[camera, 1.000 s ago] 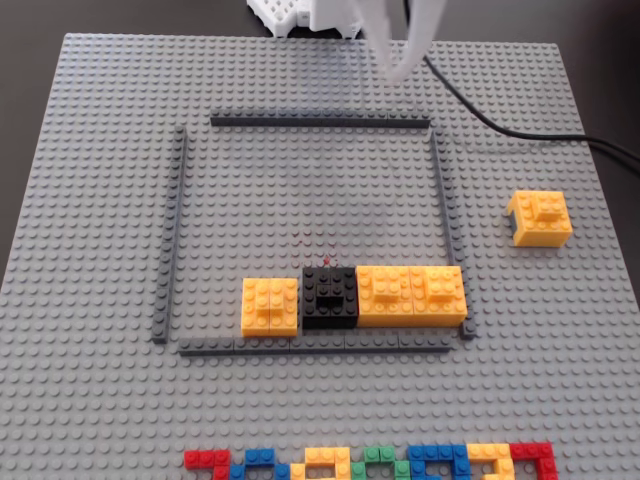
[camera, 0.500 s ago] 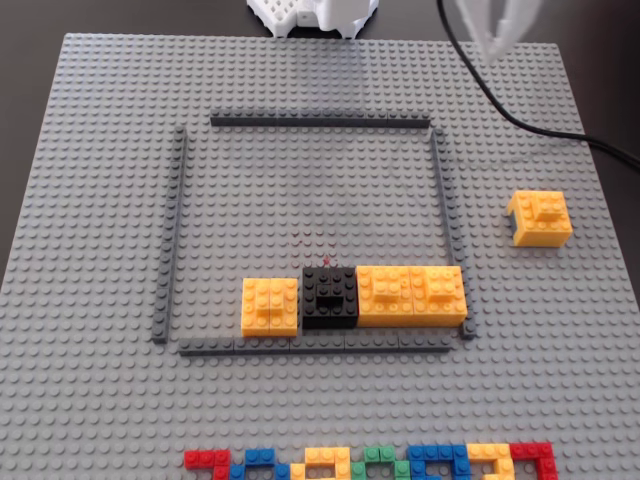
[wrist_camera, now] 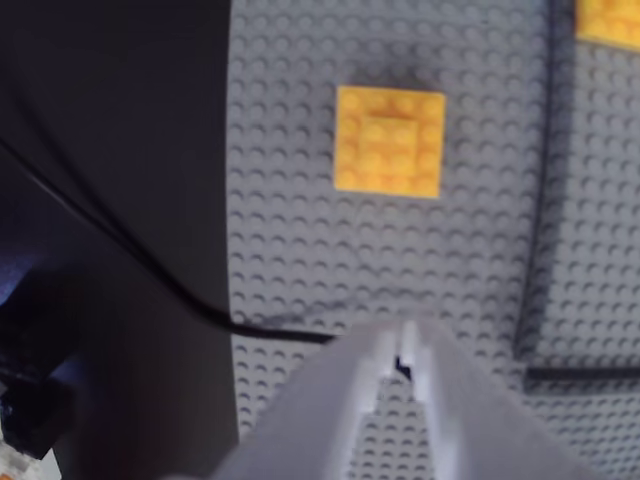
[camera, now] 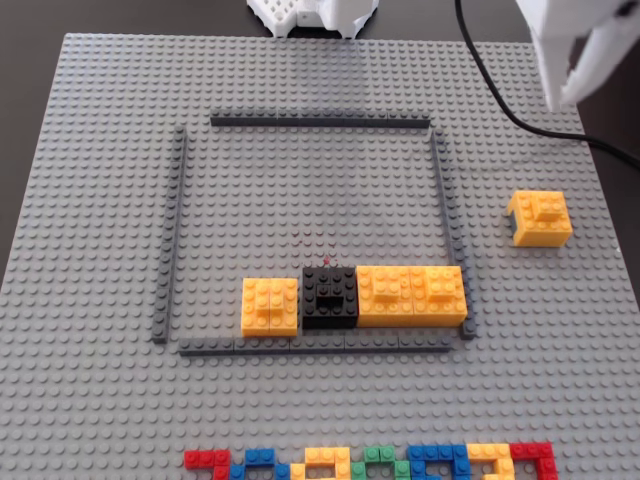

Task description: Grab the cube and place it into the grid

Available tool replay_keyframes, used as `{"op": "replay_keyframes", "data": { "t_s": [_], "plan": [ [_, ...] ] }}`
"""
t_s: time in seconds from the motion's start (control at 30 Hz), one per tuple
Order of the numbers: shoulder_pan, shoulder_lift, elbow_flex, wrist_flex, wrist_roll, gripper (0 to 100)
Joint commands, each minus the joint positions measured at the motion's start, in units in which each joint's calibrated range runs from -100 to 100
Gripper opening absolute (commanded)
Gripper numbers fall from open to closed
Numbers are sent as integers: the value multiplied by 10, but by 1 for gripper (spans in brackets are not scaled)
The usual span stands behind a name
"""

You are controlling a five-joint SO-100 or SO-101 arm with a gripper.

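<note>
The cube [camera: 541, 218], a square yellow-orange block with a smaller raised brick on top, stands alone on the grey baseplate [camera: 110, 200], right of the grid [camera: 320, 122]. The wrist view shows the cube [wrist_camera: 390, 141] straight ahead of the fingertips, with bare studs in between. My white gripper [camera: 562, 98] hangs above the plate's far right corner, behind the cube. In the wrist view the gripper [wrist_camera: 403, 338] is shut, its tips meeting with nothing held. A grid strip [wrist_camera: 535, 250] runs along the right of that view.
Inside the grid's near edge sit a split yellow block [camera: 270, 305], a black block [camera: 330, 297] and a wide yellow block [camera: 411, 295]. A multicoloured brick row [camera: 370, 463] lines the near edge. A black cable [camera: 520, 120] crosses the far right corner. The arm base [camera: 312, 15] stands at the far edge.
The gripper has swung from above the grid's far strip to the right, over the plate's far right corner. The blocks have not moved.
</note>
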Motion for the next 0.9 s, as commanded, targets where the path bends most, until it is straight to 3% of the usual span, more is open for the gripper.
{"op": "replay_keyframes", "data": {
  "t_s": [0.0, 0.27, 0.4, 0.43, 0.87],
  "plan": [
    [0, 46, -103, 1, 8, 0],
    [16, 125, -160, -5, 14, 1],
    [25, 153, -182, 1, 13, 28],
    [27, 156, -182, 1, 12, 31],
    [38, 179, -140, -15, 0, 31]
  ]
}}
